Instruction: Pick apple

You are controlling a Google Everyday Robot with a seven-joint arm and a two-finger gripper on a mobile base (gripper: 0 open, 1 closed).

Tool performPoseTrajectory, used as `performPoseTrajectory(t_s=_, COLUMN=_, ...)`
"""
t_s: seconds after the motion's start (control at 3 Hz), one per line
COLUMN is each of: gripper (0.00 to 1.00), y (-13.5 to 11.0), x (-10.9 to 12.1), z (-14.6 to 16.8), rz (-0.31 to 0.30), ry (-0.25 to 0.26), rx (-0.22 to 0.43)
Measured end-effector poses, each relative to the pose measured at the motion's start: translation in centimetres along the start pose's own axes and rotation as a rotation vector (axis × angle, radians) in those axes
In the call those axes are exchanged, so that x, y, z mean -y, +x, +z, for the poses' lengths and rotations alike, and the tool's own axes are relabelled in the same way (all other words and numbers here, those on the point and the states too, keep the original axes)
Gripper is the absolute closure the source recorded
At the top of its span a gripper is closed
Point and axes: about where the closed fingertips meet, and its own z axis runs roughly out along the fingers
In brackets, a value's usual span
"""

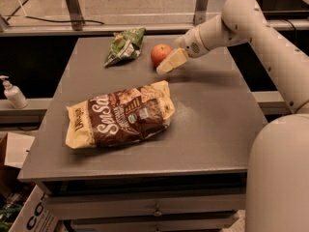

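The apple [159, 53] sits on the far part of the grey table [219, 122], a little right of its middle line. The gripper [170, 63] hangs at the apple's near right side, overlapping its edge in the camera view. Whether it touches the fruit cannot be told, but it stands wide open. The white arm [241, 18] reaches in from the right.

Just left of the apple lies a crumpled green bag [125, 46], its contents hidden. A large brown snack bag [123, 116] lies flat at the near left of the table, closed, well apart from the apple. A pump bottle [13, 94] stands on a ledge left of the table.
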Motion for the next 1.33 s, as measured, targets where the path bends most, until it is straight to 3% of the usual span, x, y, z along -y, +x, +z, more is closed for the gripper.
performPoseTrajectory(t_s=0.33, gripper=0.18, y=0.1, x=0.3, z=0.7, rz=0.005, ry=-0.006, rx=-0.002)
performPoseTrajectory(t_s=1.0, gripper=0.64, y=-0.3, x=-0.5, z=-0.6, rz=0.008, ry=-0.007, rx=0.024)
performPoseTrajectory(t_s=1.33, gripper=0.87, y=-1.6, x=-3.2, z=-3.4, rz=-0.009, ry=-0.009, rx=0.067)
